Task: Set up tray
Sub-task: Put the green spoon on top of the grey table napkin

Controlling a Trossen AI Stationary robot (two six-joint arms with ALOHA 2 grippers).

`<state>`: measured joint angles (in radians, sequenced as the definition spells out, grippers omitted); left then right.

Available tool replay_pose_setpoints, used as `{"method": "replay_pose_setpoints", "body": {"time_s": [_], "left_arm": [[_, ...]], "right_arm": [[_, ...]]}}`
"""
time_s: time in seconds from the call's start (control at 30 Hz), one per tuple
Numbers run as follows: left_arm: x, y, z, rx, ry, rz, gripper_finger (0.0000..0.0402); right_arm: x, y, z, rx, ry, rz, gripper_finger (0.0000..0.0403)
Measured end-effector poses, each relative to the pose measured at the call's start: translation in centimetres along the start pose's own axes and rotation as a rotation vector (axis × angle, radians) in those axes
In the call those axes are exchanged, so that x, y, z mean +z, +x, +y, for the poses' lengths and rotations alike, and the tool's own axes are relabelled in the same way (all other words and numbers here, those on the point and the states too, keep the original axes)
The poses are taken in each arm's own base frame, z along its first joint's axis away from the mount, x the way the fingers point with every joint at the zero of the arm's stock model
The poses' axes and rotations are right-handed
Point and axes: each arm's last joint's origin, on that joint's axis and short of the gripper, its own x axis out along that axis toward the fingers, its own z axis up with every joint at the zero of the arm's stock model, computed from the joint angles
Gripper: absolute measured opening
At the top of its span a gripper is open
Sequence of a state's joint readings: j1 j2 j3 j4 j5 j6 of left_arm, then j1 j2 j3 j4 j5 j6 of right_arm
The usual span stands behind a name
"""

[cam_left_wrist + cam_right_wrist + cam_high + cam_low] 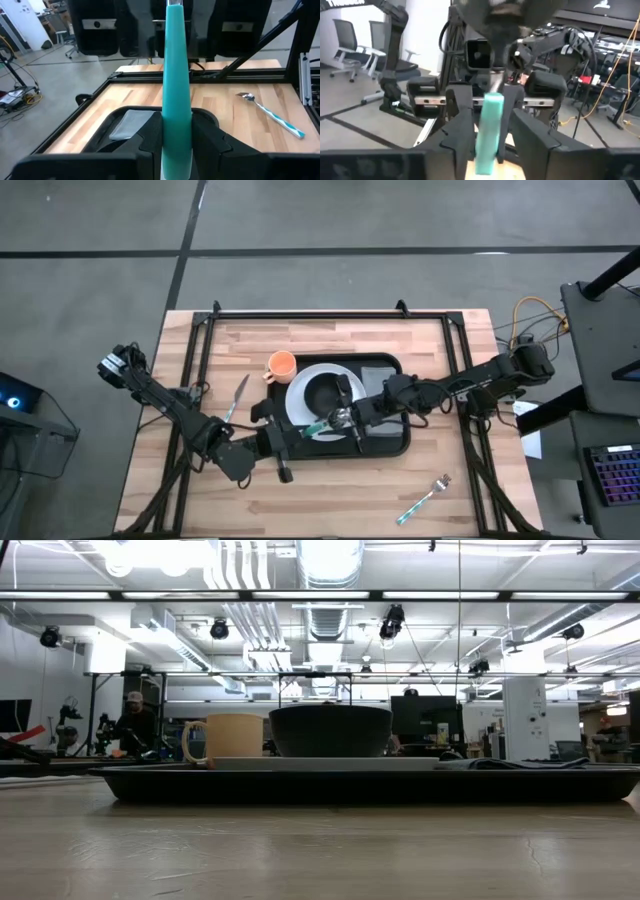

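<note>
The black tray (380, 450) sits mid-table and carries a white plate (300, 385), a black bowl (322, 392) and a grey napkin (385, 432). An orange mug (282, 364) stands at its far left corner. My left gripper (298, 433) and my right gripper (347, 420) face each other above the tray's near half. The left is shut and the right is closing on one teal-handled utensil (320, 426) that spans the gap between them. Neither gripper shows in the low view, only the tray (350, 785) and what it carries. My left gripper (176, 145) pinches the wide free end of the teal handle (176, 125) between its two fingers. It comes level from the table's left, and the fingers lie along the handle, which runs straight out toward the other gripper, clear above the tray. My right gripper (490, 132) has the teal handle (491, 115) between its two fingers, which lie along it. It comes from the table's right, facing the left gripper. Which part of the handle it has, I cannot tell.
A knife (237, 398) lies on the wood left of the tray. A second teal-handled utensil (425, 498) lies near the table's near right corner and also shows in the left wrist view (272, 114). A black frame borders the table (300, 317).
</note>
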<state>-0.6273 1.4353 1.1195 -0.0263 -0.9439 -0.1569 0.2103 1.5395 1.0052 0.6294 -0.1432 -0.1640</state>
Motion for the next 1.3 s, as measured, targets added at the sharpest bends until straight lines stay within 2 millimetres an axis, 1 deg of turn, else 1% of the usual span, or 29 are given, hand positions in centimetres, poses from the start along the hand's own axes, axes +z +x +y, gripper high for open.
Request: {"method": "replay_pose_setpoints", "body": {"time_s": [0.1, 0.2, 0.23, 0.3, 0.37, 0.43, 0.5, 0.57, 0.63, 0.7, 0.8, 0.93, 1.03, 1.1, 1.17, 1.3], "left_arm": [[-0.3, 0.0, 0.0, 0.0, 0.002, 0.002, 0.0058], [-0.4, 0.1, 0.0, 0.004, 0.003, 0.002, 0.0058], [-0.4, 0.1, 0.0, 0.01, 0.006, 0.003, 0.0058], [-0.4, 0.1, 0.1, 0.027, 0.007, 0.0, 0.0062], [-0.3, 0.0, 0.3, 0.053, 0.005, -0.006, 0.0089], [0.3, -0.3, 0.6, 0.062, 0.003, -0.019, 0.0129], [0.8, -0.7, 1.1, 0.064, 0.017, -0.023, 0.0166], [1.1, -1.3, 1.9, 0.064, 0.04, -0.016, 0.0198], [1.3, -1.9, 2.7, 0.066, 0.061, -0.002, 0.0224], [1.7, -2.6, 3.7, 0.087, 0.066, 0.005, 0.0243], [2.1, -3.5, 5.2, 0.116, 0.076, 0.011, 0.0259], [2.3, -4.6, 6.7, 0.123, 0.114, 0.034, 0.0262], [2.4, -5.2, 7.5, 0.122, 0.121, 0.04, 0.0263], [2.3, -5.6, 8.1, 0.124, 0.136, 0.05, 0.0263], [2.3, -5.9, 8.5, 0.124, 0.147, 0.058, 0.0263], [2.3, -6.6, 9.5, 0.124, 0.151, 0.064, 0.0264]], "right_arm": [[0.6, 0.1, -0.1, -0.003, -0.003, -0.024, 0.0082], [0.5, 0.0, 0.0, 0.002, -0.005, -0.001, 0.0033], [0.4, 0.0, 0.0, -0.002, -0.007, 0.009, 0.0027], [0.5, -0.3, 0.0, -0.015, 0.002, 0.023, 0.0026], [0.7, -0.4, -0.1, -0.022, 0.021, 0.02, 0.0026], [0.6, -0.7, -0.3, -0.054, 0.065, 0.068, 0.0026], [0.4, -1.5, -1.1, -0.116, 0.146, 0.191, 0.0026], [0.4, -2.7, -2.1, -0.194, 0.218, 0.318, 0.0026], [0.7, -4.1, -3.3, -0.279, 0.322, 0.403, 0.0026], [0.2, -5.4, -4.1, -0.359, 0.448, 0.492, 0.0026], [-0.8, -7.5, -5.6, -0.477, 0.663, 0.617, 0.0026], [-2.5, -10.6, -8.1, -0.625, 0.956, 0.758, 0.0026], [-4.1, -12.7, -9.3, -0.697, 1.163, 0.867, 0.0026], [-5.0, -13.8, -9.8, -0.723, 1.292, 0.925, 0.0026], [-5.9, -14.8, -10.3, -0.786, 1.389, 0.955, 0.0026], [-7.3, -15.9, -10.6, -0.871, 1.545, 0.981, 0.0026]]}}
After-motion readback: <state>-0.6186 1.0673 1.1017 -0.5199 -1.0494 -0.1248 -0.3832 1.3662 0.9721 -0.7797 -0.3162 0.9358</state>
